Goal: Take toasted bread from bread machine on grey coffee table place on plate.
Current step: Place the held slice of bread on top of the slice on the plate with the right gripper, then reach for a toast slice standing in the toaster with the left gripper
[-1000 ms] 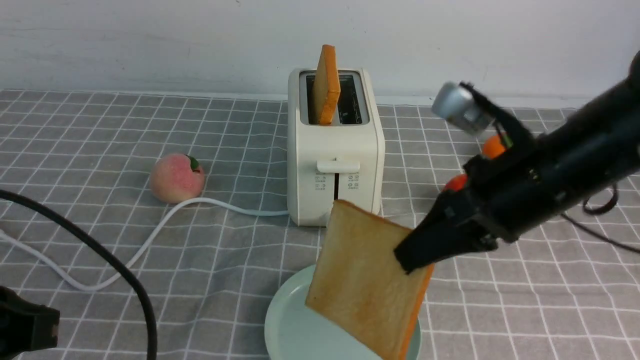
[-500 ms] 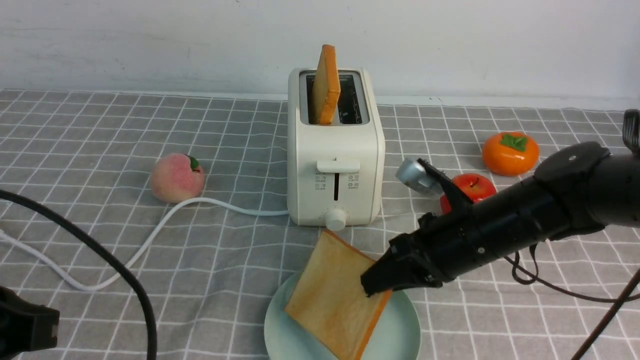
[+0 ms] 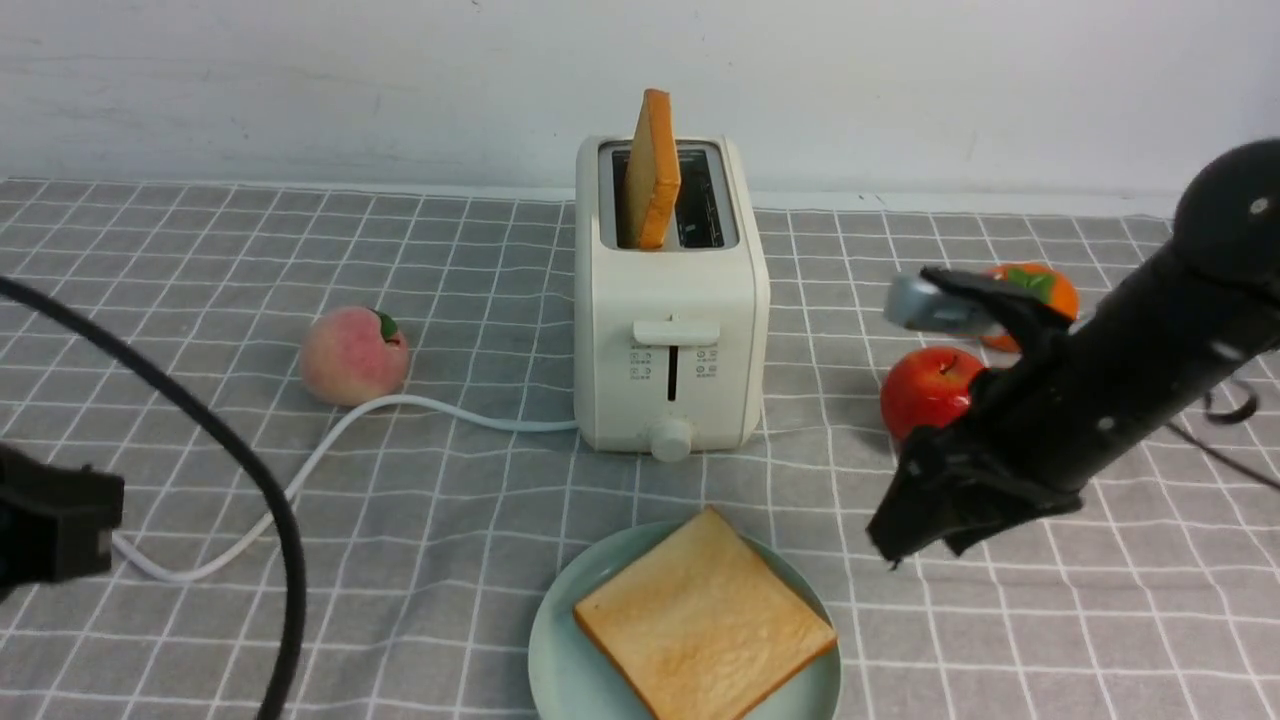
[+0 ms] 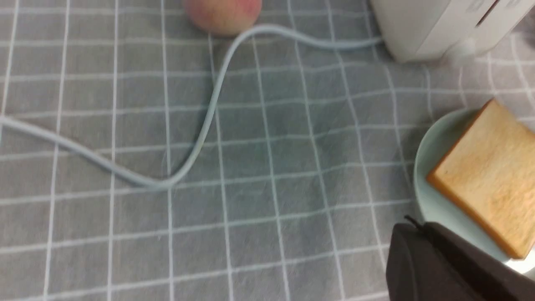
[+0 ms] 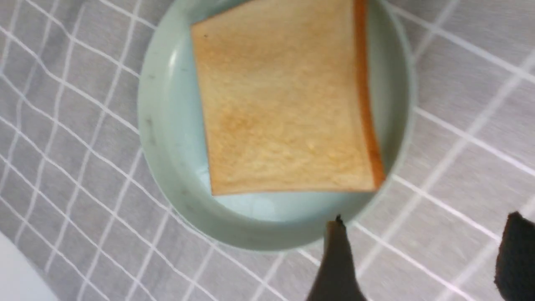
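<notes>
The toasted bread [image 3: 705,615] lies flat on the plate [image 3: 548,655], pale golden face up. 1 corner points far toward the bread machine [image 3: 670,340], and an orange-brown crust edge shows along its near right side. The plate sits at the near middle of the grey checked tabletop [image 3: 200,250], in front of the bread machine and apart from it. The other slice [image 3: 652,170] stands upright in the left of the machine's 2 slots, its upper part sticking out above the top.

The right pincer [image 3: 915,545] hangs above the tabletop just right of the plate, tilted down and to the left, clear of the bread. In the right wrist view its 2 fingers [image 5: 338,259] stand wide apart with only cloth between them, so it is open and grips nothing.

The left pincer [image 4: 418,238] shows in the left wrist view as 1 dark closed tip over the cloth near the plate's rim. In the front view only a black block of the left arm [image 3: 50,525] shows at the near left edge, with a black cable [image 3: 250,480] arching beside it.

A peach [image 3: 354,356] rests left of the bread machine, touching the white cord [image 3: 330,440] that snakes from the machine toward the near left. A red apple [image 3: 925,390] sits to the machine's right. Farther right is an orange fruit [image 3: 1045,285], partly hidden by the right arm.
</notes>
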Tool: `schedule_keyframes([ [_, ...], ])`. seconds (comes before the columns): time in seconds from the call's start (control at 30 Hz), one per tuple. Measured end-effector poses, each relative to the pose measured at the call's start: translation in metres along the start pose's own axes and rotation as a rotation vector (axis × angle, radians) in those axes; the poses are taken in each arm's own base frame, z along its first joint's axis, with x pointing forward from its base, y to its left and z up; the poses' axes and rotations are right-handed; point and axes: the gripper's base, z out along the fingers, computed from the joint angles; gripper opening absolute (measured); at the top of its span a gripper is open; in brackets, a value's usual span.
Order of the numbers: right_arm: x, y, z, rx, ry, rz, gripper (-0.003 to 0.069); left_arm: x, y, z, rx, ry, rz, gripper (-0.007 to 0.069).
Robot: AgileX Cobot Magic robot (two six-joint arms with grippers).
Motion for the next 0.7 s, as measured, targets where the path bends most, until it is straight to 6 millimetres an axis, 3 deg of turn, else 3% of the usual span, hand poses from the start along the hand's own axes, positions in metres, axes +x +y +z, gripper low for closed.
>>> schedule_keyframes([
  [0.1, 0.013, 0.017, -0.051, 0.118, -0.038, -0.012, 0.039, -0.029, -0.008, -0.006, 0.043, -0.032, -0.009, -0.0014],
  [0.23, 0.05, 0.044, -0.116, 0.242, -0.172, -0.014, 0.0247, -0.069, -0.024, -0.003, 0.111, -0.036, 0.022, -0.0014],
  [0.3, 0.062, 0.052, -0.134, 0.274, -0.231, -0.019, 0.02, -0.08, -0.031, 0.002, 0.137, -0.03, 0.04, -0.0014],
  [0.33, 0.079, 0.062, -0.152, 0.302, -0.304, -0.017, 0.0146, -0.087, -0.04, 0.01, 0.171, -0.011, 0.052, -0.0014],
  [0.37, 0.085, 0.063, -0.156, 0.308, -0.323, -0.009, 0.0132, -0.089, -0.044, 0.014, 0.184, 0.001, 0.052, -0.0014],
  [0.4, 0.106, 0.072, -0.17, 0.326, -0.412, -0.004, 0.0079, -0.094, -0.054, 0.028, 0.208, 0.039, 0.043, -0.0014],
  [0.53, 0.165, 0.083, -0.178, 0.325, -0.599, 0.038, -0.0009, -0.103, -0.079, 0.078, 0.207, 0.168, 0.027, -0.0014],
  [0.6, 0.179, 0.083, -0.175, 0.323, -0.629, 0.043, -0.0014, -0.105, -0.087, 0.091, 0.198, 0.199, 0.037, -0.0014],
  [0.63, 0.199, 0.08, -0.163, 0.327, -0.657, 0.049, -0.0015, -0.112, -0.1, 0.103, 0.198, 0.216, 0.071, -0.0014],
  [0.7, 0.222, 0.077, -0.152, 0.333, -0.7, 0.045, -0.0015, -0.121, -0.113, 0.115, 0.2, 0.227, 0.1, -0.0014],
])
